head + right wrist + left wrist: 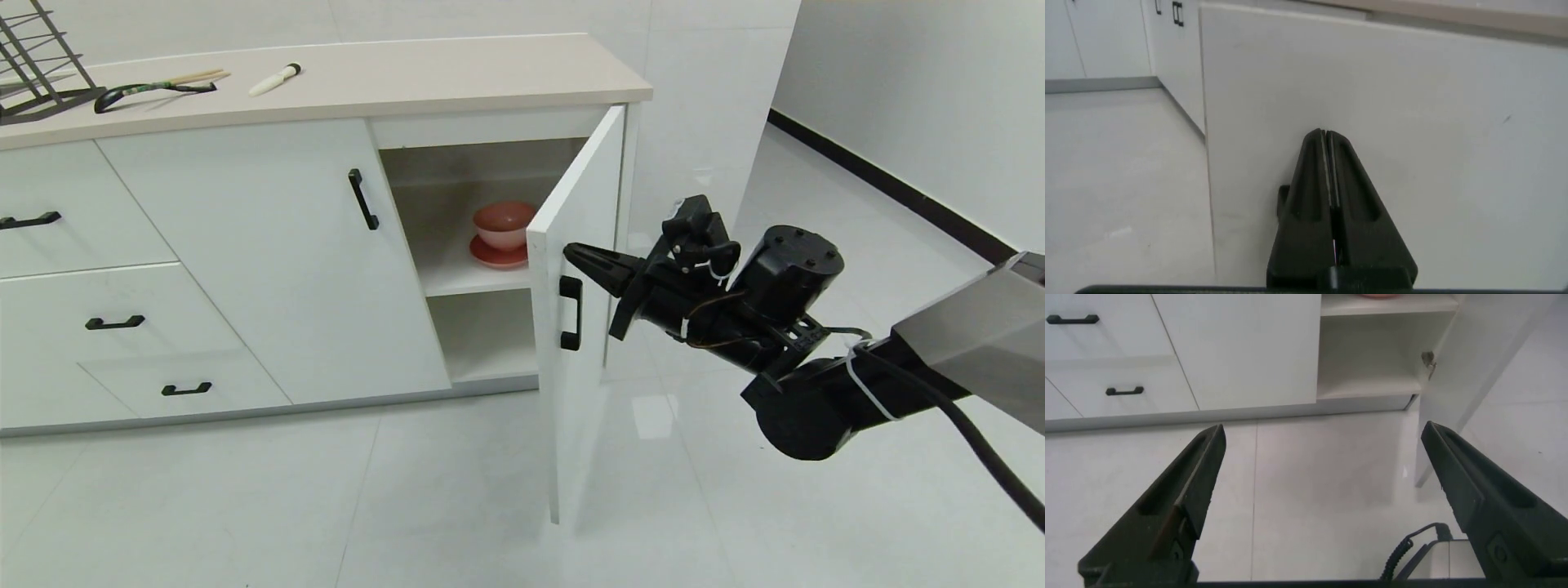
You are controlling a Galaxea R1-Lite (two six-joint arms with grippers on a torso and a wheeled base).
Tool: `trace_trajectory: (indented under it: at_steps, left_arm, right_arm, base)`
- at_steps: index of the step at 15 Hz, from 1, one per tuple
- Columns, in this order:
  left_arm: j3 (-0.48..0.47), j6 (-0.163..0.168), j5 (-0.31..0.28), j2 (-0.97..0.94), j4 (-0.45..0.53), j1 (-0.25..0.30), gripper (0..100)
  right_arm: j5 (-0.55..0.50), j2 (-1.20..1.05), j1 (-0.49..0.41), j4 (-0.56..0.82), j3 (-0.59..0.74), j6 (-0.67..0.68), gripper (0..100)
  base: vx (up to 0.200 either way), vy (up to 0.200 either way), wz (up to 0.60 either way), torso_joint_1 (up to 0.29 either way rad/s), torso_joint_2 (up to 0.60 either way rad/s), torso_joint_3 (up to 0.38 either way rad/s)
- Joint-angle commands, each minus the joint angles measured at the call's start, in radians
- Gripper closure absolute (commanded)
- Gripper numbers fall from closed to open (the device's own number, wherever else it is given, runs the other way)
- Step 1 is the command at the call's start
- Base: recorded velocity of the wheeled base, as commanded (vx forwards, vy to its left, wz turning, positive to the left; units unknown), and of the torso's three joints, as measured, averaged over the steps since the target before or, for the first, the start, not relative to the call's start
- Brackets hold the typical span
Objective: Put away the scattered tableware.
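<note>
Right gripper (574,255): pressed together, tip at door (584,188), just above handle (571,314). Left gripper (1322,429): spread. Bowl (504,222) on plate (496,253), on shelf (457,278) inside. We judge a hard shove could slam door, jolting both.

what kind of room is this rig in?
Likely a kitchen, perhaps a test mock-up: a white cabinet with drawers and a counter, a pink bowl on a plate on its shelf, and chopsticks and a rack on top.
</note>
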Motion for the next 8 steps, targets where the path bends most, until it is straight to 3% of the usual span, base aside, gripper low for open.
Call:
trace_trajectory:
  at_steps: [1, 8]
  left_arm:
    - [0.000, 0.000, 0.000, 0.000, 0.000, 0.000, 0]
    - [0.000, 0.000, 0.000, 0.000, 0.000, 0.000, 0]
  right_arm:
    - [-0.001, 0.068, 0.009, -0.002, -0.086, 0.003, 100]
    - [-0.038, 0.204, 0.044, -0.013, -0.299, 0.021, 100]
  base:
    - [0.000, 0.000, 0.00, 0.000, 0.00, 0.000]
    - [0.000, 0.000, 0.00, 0.000, 0.00, 0.000]
